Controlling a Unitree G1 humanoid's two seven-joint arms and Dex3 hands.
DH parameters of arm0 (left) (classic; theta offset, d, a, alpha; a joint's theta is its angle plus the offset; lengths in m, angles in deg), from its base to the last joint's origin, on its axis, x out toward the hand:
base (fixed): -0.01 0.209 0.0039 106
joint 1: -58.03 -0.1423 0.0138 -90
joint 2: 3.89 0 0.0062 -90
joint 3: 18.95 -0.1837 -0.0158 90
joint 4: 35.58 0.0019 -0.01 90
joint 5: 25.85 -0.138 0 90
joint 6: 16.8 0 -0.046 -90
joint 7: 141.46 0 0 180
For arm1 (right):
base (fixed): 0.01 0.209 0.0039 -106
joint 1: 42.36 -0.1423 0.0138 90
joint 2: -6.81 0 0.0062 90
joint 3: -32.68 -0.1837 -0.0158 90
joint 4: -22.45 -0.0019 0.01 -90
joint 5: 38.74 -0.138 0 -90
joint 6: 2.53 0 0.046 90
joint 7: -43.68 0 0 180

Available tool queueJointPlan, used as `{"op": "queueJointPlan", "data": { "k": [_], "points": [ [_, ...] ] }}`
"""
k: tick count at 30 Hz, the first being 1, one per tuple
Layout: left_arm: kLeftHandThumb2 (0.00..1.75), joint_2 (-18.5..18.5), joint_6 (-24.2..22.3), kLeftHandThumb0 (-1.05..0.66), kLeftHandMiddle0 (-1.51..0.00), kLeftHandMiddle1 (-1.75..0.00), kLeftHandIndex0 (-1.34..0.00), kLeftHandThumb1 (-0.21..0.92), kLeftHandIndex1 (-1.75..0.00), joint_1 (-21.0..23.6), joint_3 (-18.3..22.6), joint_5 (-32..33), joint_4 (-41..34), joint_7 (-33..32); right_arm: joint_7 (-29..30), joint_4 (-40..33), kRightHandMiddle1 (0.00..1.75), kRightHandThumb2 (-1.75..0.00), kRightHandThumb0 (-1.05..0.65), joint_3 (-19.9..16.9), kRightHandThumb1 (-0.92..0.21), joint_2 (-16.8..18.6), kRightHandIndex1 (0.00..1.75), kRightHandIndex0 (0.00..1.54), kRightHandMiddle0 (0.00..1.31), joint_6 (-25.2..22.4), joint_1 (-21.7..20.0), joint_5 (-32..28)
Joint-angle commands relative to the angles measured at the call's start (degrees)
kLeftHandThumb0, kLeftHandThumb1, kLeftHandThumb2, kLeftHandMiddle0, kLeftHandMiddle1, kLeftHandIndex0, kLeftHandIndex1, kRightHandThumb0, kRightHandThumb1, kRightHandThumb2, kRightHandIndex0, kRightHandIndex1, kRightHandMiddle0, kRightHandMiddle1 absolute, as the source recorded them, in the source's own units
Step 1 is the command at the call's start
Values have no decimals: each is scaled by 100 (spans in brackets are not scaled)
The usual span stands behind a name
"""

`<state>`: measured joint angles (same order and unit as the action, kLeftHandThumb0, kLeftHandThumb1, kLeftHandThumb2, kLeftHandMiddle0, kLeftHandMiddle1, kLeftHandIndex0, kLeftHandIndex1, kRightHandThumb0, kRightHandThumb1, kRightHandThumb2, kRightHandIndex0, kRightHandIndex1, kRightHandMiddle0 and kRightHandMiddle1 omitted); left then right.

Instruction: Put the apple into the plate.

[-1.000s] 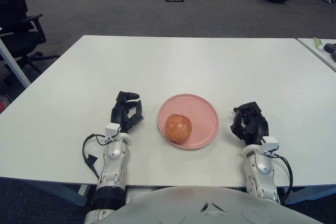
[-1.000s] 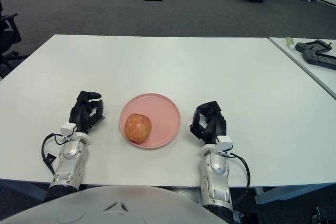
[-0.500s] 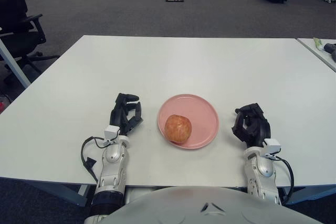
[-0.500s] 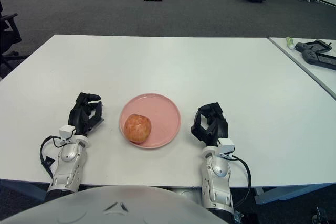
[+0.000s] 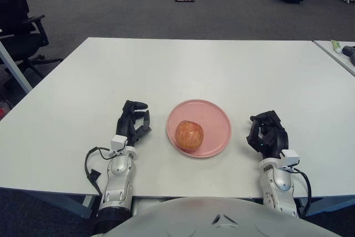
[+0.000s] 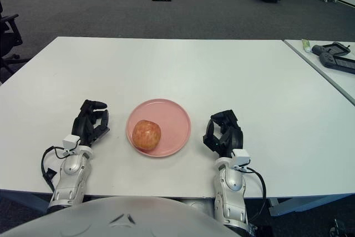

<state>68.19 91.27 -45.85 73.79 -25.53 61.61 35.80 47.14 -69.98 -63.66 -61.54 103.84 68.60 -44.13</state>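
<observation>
On the pink plate [image 5: 215,116], near-left rim: apple [image 5: 189,135].

Glossy pink plate [image 5: 213,126], speckled matt apple [image 5: 189,135], smooth matt white table [image 5: 194,70].

The apple [image 5: 189,135] is round and whole, its skin mottled red and orange with paler yellowish speckling. It sits inside the plate [image 5: 217,121], on the near-left part of the dish, close to the rim on that side and touching nothing else. The plate is round, shallow and plain pink, with a low raised rim, and lies flat on the white surface [image 5: 194,70], near the front edge and about midway across it. The rest of the plate is bare.
</observation>
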Motion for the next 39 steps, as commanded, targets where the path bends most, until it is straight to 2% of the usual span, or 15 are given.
{"op": "queueJointPlan", "data": {
  "k": [1, 14, 39],
  "points": [
    [86, -2, -154, -38, -56, -174, -34, 68, -175, -134, -29, -18, 62, 24, -32, -122, 175, -108, -42, 0, -51, 4, 133, 63, 46, 21, 7, -49],
    [87, -17, -10, -38, -56, -173, -34, 68, -175, -189, -40, 113, 37, 124, -50, -210, 175, -110, -42, 6, -50, -12, 134, 62, 47, 4, 93, -46],
    [88, -6, -218, -39, -55, -174, -35, 67, -175, -276, -95, 56, -177, 132, -128, -296, 175, -109, -42, 2, -50, -25, 134, 62, 46, -51, 178, -68]
  ]
}}
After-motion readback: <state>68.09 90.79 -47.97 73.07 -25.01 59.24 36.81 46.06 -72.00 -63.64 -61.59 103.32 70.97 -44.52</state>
